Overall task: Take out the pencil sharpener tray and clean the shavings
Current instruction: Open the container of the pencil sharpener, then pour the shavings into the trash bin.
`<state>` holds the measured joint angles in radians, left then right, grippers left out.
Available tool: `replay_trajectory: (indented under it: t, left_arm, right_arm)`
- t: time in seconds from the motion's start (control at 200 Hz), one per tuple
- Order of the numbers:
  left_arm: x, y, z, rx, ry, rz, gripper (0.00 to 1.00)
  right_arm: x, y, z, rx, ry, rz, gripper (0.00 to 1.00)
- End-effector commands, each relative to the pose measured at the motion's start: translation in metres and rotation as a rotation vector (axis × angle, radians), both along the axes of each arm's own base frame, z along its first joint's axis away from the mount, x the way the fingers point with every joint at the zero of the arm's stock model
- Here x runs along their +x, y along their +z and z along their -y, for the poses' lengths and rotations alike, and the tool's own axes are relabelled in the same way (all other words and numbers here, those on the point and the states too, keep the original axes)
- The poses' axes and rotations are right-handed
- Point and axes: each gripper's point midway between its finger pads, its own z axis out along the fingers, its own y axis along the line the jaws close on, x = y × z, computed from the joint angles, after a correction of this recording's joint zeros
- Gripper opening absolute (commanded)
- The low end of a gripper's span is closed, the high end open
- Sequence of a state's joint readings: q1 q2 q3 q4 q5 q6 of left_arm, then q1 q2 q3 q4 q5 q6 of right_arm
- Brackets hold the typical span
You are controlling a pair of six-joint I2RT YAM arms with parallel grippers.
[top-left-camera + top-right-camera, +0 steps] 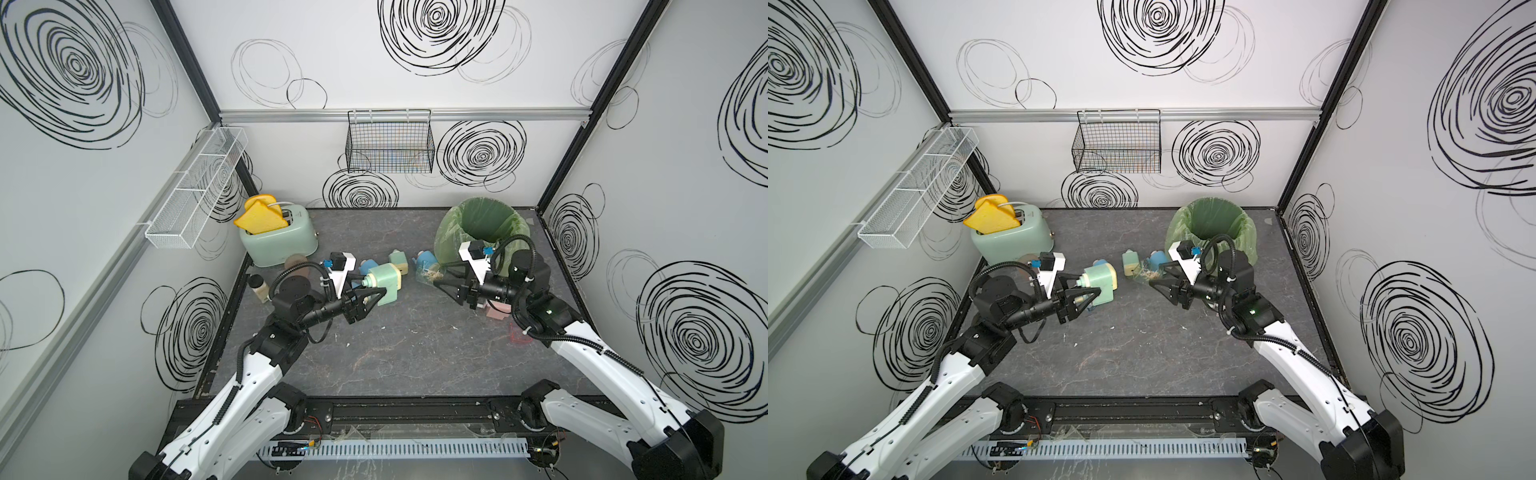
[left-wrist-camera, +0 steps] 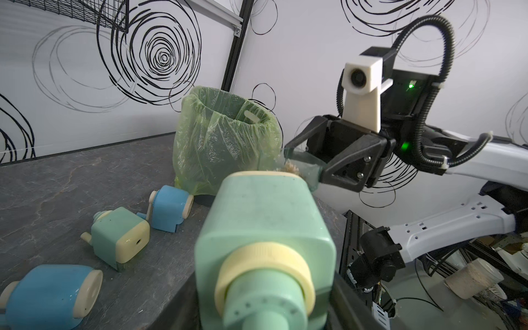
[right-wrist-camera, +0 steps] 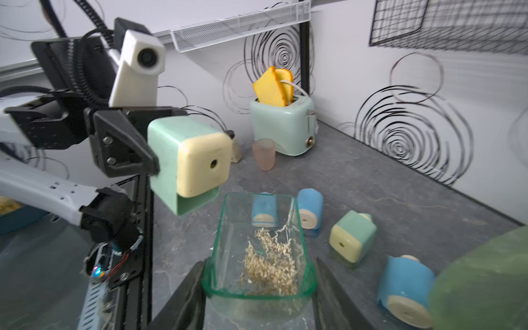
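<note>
Bright, even light, faint shadows (blurry wrist-view edges)

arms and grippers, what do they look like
The left arm and right arm have white shells, black joints and ribbed black cable loops. The left gripper and right gripper are black with triangular open-frame fingers, each topped by a white camera mount. A green light glows on the right arm.
</note>
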<state>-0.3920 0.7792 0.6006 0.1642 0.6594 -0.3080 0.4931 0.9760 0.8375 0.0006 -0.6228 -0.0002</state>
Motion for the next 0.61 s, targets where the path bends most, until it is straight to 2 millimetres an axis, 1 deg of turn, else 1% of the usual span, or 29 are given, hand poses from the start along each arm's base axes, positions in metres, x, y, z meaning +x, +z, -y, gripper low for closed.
replay_trajectory:
  t: [0.0, 0.005, 0.01, 0.015, 0.045, 0.09, 0.195, 0.29, 0.44, 0.48, 0.6]
  left_arm:
    - [0.003, 0.030, -0.003, -0.011, 0.039, 0.108, 0.20]
    - [0.003, 0.030, -0.003, -0.010, 0.040, 0.108, 0.20]
    - [0.003, 0.030, -0.003, -0.009, 0.041, 0.107, 0.20]
    - [0.003, 0.030, -0.003, -0.008, 0.042, 0.107, 0.20]
    - [0.005, 0.028, -0.003, -0.001, 0.047, 0.097, 0.20]
    - [0.008, 0.026, -0.002, 0.014, 0.051, 0.077, 0.19]
    - [0.012, 0.025, 0.005, 0.031, 0.014, 0.028, 0.17]
    - [0.015, 0.022, 0.009, 0.038, -0.019, -0.016, 0.16]
    - [0.016, 0.018, 0.007, 0.030, -0.002, -0.023, 0.16]
    - [0.016, 0.015, 0.007, 0.030, 0.000, -0.025, 0.16]
    - [0.016, 0.008, 0.007, 0.042, -0.004, -0.045, 0.16]
  right_arm:
    - [0.040, -0.001, 0.028, -0.168, -0.240, 0.055, 0.38]
    - [0.043, -0.003, 0.030, -0.181, -0.260, 0.054, 0.38]
    - [0.044, -0.001, 0.030, -0.182, -0.260, 0.057, 0.38]
    - [0.047, -0.003, 0.033, -0.195, -0.282, 0.054, 0.38]
    - [0.057, -0.003, 0.040, -0.236, -0.339, 0.057, 0.38]
    - [0.069, -0.004, 0.049, -0.300, -0.405, 0.055, 0.38]
    - [0.088, -0.001, 0.067, -0.411, -0.516, 0.065, 0.38]
    - [0.099, 0.005, 0.083, -0.477, -0.601, 0.077, 0.38]
    - [0.111, 0.022, 0.107, -0.509, -0.686, 0.070, 0.39]
    - [0.117, 0.024, 0.115, -0.520, -0.711, 0.057, 0.40]
    - [0.135, 0.019, 0.136, -0.629, -0.788, 0.010, 0.40]
